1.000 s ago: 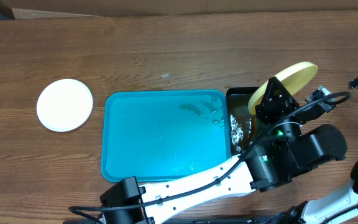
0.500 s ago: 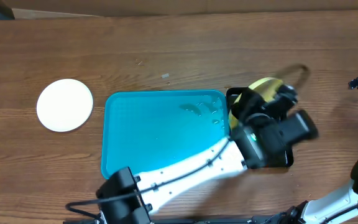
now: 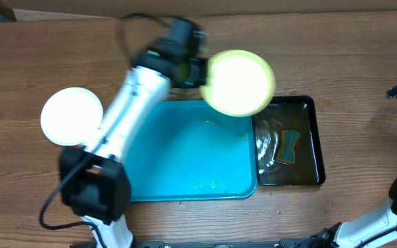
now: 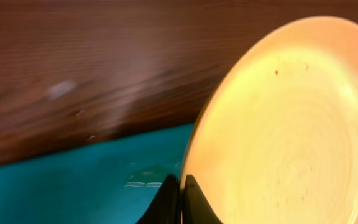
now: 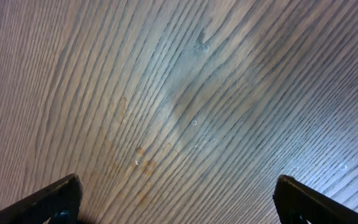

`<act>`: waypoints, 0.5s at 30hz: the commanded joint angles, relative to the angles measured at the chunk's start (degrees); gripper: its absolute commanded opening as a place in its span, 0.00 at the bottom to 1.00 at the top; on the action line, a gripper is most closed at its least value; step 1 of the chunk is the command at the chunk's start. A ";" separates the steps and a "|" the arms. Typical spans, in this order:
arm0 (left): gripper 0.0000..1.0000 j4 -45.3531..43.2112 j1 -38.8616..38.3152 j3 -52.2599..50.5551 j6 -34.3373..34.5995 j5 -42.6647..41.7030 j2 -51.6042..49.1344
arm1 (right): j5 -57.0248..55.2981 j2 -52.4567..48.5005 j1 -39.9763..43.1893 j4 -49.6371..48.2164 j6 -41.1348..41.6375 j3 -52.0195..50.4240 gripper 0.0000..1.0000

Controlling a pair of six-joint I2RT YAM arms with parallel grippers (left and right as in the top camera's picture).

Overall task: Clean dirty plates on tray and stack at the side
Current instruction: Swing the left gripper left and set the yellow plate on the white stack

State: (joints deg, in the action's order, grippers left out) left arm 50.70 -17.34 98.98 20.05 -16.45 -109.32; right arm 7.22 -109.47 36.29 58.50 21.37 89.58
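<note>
Plate, yellow, clamped by the left gripper, has swung from the water tray toward the white plate, so stacking looks next; right gripper gapes empty.

Table: we see brown wood grain.
Left: white plate, lying flat.
Middle: turquoise tray; black tray just beside it.

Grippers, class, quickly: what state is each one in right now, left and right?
Left gripper: shut on the rim of the pale yellow plate.
Right gripper: open, holding nothing, above the wooden table.
</note>
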 commanded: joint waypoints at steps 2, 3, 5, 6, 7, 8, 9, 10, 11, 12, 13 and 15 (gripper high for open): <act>0.04 6.49 16.70 -0.17 1.33 -11.47 0.31 | -0.04 0.66 0.00 -0.17 0.28 0.63 1.00; 0.04 8.28 20.59 -0.31 0.85 -10.27 0.31 | -0.04 0.66 0.00 -0.20 0.28 0.63 1.00; 0.04 11.32 28.22 -0.57 -0.33 -6.60 0.24 | -0.04 0.66 0.00 -0.17 0.28 0.63 1.00; 0.04 12.33 32.17 -0.94 -0.44 -4.07 0.24 | -0.04 0.66 0.00 -0.20 0.31 0.63 1.00; 0.04 12.85 36.92 -1.73 -0.33 -0.90 0.24 | -0.04 0.66 0.00 -0.17 0.28 0.63 1.00; 0.04 12.85 39.76 -2.36 -0.33 0.46 0.24 | -0.04 0.66 0.00 -0.17 0.28 0.63 1.00; 0.04 12.15 45.99 -4.31 -0.31 2.05 0.24 | -0.04 0.66 0.00 -0.17 0.28 0.63 1.00; 0.04 11.47 48.94 -5.51 -0.31 2.05 0.24 | -0.04 0.66 0.00 -0.20 0.28 0.63 1.00; 0.04 10.64 51.15 -6.69 -0.13 1.92 0.24 | -0.04 0.66 0.00 -0.17 0.28 0.63 1.00; 0.04 9.51 53.53 -8.22 0.61 1.81 0.24 | -0.04 0.66 0.00 -0.20 0.28 0.63 1.00; 0.04 8.28 55.71 -9.86 1.40 1.81 0.24 | -0.04 0.66 0.00 -0.17 0.31 0.63 1.00; 0.04 5.73 58.75 -13.05 2.36 1.79 0.24 | -0.04 0.66 0.00 -0.17 0.28 0.63 1.00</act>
State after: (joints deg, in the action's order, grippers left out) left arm 58.28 37.45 90.37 20.93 -15.57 -109.34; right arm 7.25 -109.47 36.29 58.52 21.41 89.58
